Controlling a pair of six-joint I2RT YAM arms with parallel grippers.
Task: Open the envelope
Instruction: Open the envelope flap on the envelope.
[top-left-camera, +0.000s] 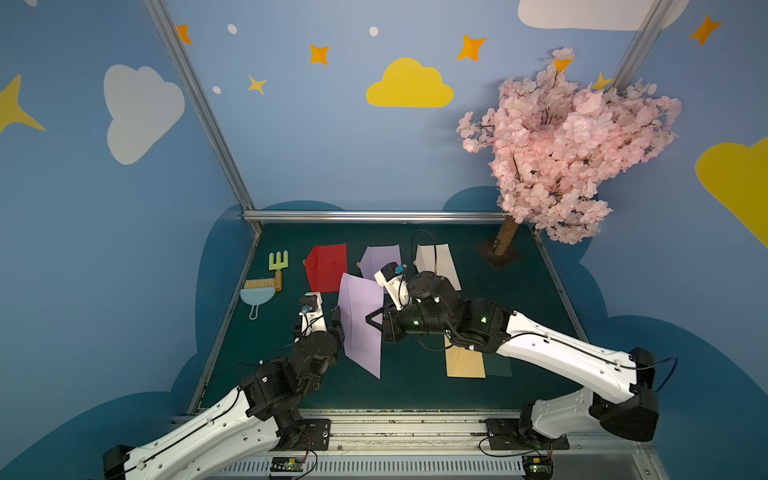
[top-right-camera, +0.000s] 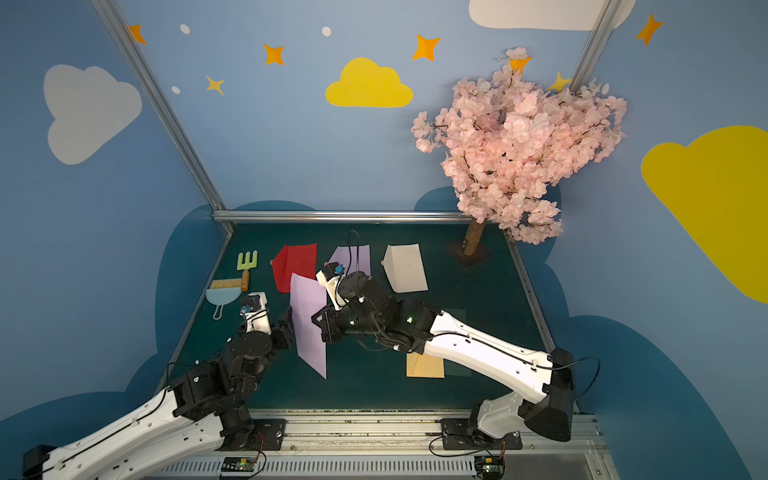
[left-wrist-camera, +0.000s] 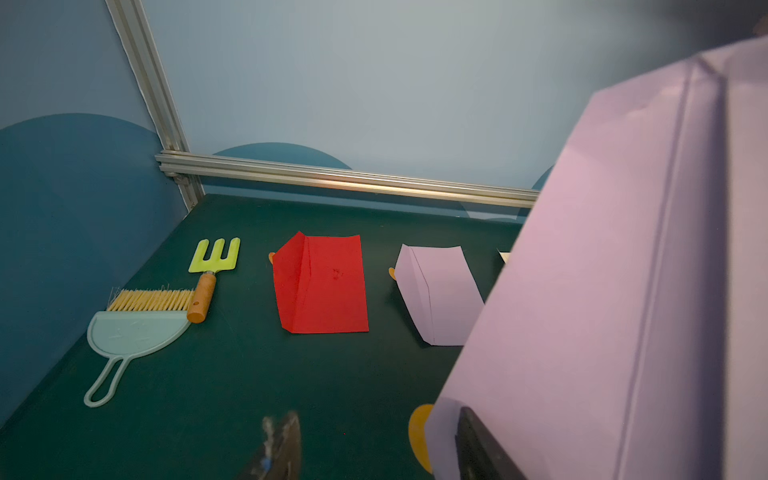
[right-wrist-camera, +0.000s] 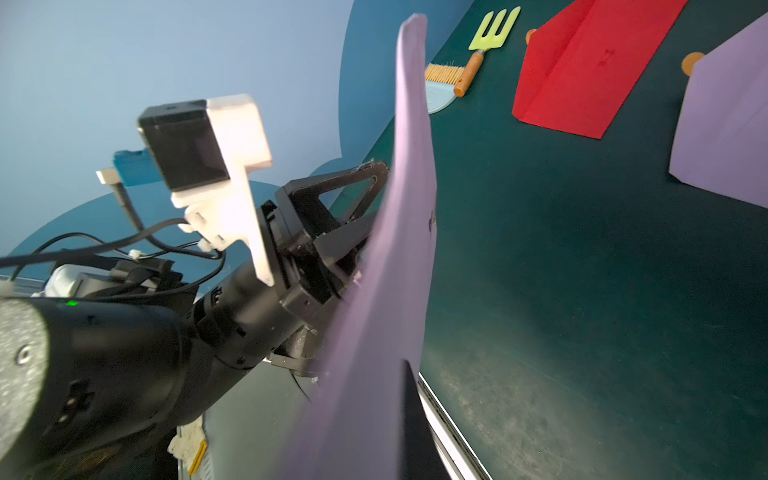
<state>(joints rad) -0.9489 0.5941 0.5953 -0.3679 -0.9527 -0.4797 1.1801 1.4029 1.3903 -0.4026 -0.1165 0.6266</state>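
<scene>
Flap stage in hand. Left fingers (left-wrist-camera: 478, 444), part open, stand at the lilac envelope (top-left-camera: 360, 324) edge, gripping nothing. Envelope stands upright above the bench (top-left-camera: 415, 390), right fingers (right-wrist-camera: 413, 428) clamped on it. Next, probably: pinch flap, peel outward.

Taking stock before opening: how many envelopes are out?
5: red, lilac, white along the back; another lilac held upright by the right gripper; tan under the right arm, maybe hiding more.

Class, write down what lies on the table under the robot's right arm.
A tan envelope and a dark green sheet beside it stick out from under the right arm. Their far ends are covered, so any flaps cannot be seen.
</scene>
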